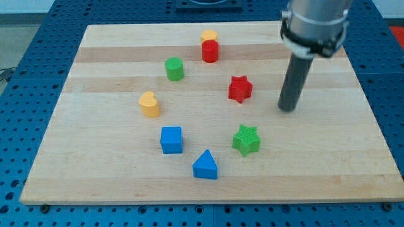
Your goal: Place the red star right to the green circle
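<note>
Red star (240, 89) sits on the board (95, 183) just to the view's left of my tip (288, 108) and slightly toward the view's top. A clear strip of wood shows between them, so no contact. The tool is a bare rod with nothing to open or close; it stands upright, carries nothing, and touches no block.

Key relation: the tip is on the star's right-hand side, and the green circle (174, 69) lies farther off in the same direction, to the view's left and a little higher. Tip, star and circle therefore fall roughly on one slanted line. Judgement: a push from the present side should send the star toward the circle, which is the wanted direction. The star is already on the circle's right but sits lower and well apart from it, so the gap needs closing and the star needs to rise a little toward the view's top.

Next out from the tip:
- green star (246, 140), toward the view's bottom and left, off the push line.
- red cylinder (210, 51), with a yellow block (209, 35) touching it behind, up and left of the red star.

Risk: too steep a push could carry the star into the red cylinder.

Farthest blocks:
- green circle
- blue cube (171, 139)
- yellow heart-like block (149, 104)
</note>
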